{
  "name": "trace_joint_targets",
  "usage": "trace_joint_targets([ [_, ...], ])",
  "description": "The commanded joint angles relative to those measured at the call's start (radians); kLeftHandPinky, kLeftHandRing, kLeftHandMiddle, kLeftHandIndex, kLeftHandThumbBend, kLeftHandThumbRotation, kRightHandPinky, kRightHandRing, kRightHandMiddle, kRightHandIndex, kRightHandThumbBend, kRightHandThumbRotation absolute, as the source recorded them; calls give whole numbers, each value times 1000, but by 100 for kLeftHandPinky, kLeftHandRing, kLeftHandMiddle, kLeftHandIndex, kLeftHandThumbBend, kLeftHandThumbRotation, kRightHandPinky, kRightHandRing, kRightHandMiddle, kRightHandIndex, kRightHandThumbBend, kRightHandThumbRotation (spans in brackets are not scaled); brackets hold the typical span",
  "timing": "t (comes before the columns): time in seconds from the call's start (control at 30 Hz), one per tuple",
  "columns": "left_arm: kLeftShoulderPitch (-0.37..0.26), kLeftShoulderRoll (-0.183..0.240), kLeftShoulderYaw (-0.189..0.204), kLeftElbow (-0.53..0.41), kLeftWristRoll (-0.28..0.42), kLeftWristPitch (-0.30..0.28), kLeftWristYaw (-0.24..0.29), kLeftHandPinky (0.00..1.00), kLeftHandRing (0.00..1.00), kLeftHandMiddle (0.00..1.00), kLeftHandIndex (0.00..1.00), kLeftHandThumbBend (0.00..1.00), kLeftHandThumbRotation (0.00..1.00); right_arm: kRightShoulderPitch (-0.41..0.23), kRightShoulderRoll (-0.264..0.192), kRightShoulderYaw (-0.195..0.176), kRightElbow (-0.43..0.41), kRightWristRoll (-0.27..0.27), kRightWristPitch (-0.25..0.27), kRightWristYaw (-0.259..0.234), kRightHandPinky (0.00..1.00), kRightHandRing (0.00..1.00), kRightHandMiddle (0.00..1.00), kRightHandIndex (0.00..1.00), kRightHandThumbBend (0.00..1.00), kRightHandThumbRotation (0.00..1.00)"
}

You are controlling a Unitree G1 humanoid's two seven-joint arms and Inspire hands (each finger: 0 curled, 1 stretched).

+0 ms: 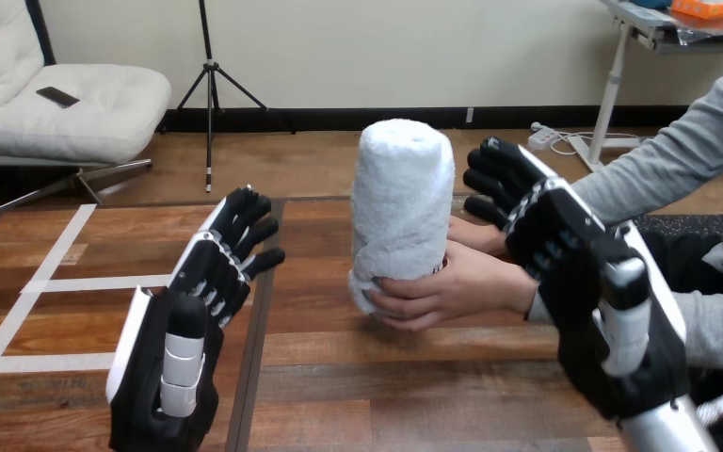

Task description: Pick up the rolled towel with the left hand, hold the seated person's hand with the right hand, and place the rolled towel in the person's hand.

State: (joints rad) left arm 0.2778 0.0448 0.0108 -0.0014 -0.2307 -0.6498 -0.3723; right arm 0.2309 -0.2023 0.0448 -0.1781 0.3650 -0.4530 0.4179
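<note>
Two robot hands flank the task's thing, and neither has a grip on it. At the far left, pale tape strips (28,292) cross the brown wooden bench (358,395). Just inboard of them the left hand (193,311) hangs above the boards, back facing left, its fingers (243,212) released and loosely spread, pointing forward and slightly right.

The white rolled terry towel (403,202) lies to the right of those fingers, apart from them across a bare strip of wood. It stands upright, long axis vertical, its lower end wrapped by the person's hand (452,287), which cups it from the right just above the bench. A second hand of the person shows partly behind the roll.

Further right, the right hand (574,273) sits over the person's wrist, near the towel but not touching it. Its fingers (504,165) are extended rather than clenched, and I see none curled round the wrist; whether the palm rests on it I cannot tell.

By my reading the handover is done, and the right hand is the nearer one. Open wood in front of both hands leaves space to draw back.
</note>
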Motion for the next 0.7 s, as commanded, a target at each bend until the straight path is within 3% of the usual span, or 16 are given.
trace_joint_targets([
  [0.0,16,-10,-15,-54,-14,-35,2,82,90,91,89,85,99,4,31,17,-53,37,8,11,90,94,93,91,98,100],
  [0.4,43,1,-27,-90,-45,-40,-9,85,91,91,89,83,98,52,64,44,-50,52,-3,48,97,97,95,93,100,100],
  [0.67,63,10,-40,-126,-62,-34,0,85,91,92,88,82,96,77,80,57,-55,24,-7,43,100,97,95,93,98,100],
])
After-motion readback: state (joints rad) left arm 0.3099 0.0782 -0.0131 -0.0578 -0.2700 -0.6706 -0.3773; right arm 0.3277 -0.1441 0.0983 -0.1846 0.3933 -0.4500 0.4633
